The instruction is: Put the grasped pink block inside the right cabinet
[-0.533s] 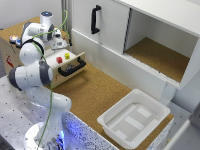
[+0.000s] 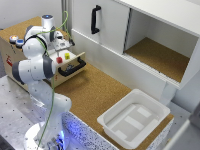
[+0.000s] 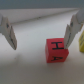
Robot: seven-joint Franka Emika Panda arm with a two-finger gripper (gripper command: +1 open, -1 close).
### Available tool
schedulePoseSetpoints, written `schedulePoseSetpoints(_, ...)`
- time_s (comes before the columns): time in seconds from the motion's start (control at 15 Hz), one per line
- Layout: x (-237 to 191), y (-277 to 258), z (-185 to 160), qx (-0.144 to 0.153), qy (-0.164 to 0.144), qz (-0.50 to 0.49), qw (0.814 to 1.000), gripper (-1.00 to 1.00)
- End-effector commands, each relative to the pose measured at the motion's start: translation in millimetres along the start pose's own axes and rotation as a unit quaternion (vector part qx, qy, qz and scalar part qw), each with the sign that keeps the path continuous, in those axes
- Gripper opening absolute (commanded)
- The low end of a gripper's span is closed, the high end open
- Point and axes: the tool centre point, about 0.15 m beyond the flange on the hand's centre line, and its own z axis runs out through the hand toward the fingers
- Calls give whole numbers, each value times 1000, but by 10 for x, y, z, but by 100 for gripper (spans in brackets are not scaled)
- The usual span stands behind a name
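Note:
The pink block (image 3: 55, 50) is a small red-pink cube marked with a black H, lying on a pale surface. My gripper (image 3: 40, 44) is open above it, with its fingers wide apart. The block lies between them, close to one finger (image 3: 69, 31), and I cannot tell whether it touches that finger. In the exterior view my gripper (image 2: 61, 48) hangs over the beige drawer unit (image 2: 30, 56) at the exterior view's left, just above the pink block (image 2: 59, 59). The right cabinet (image 2: 156, 58), white-walled with a brown cork floor, stands open at the exterior view's right, far from the gripper.
A yellow block (image 2: 67, 56) lies right beside the pink one; it also shows in the wrist view (image 3: 81, 42). A white door panel with a black vertical handle (image 2: 95, 19) stands left of the cabinet. A white tray (image 2: 150, 106) sits on the cork table in front.

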Motion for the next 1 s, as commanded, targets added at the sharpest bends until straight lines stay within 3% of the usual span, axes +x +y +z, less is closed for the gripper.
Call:
schedulePoseSetpoints(0.0,-27,322,219,9,12,-1,1000,100)
schedulePoseSetpoints(0.33,16,285,225,10,15,-1,1000,100)
schedulePoseSetpoints(0.4,27,284,232,6,15,3,1000,-100)
schedulePoseSetpoints(0.93,-4,299,250,-3,-1,37,999,-100)
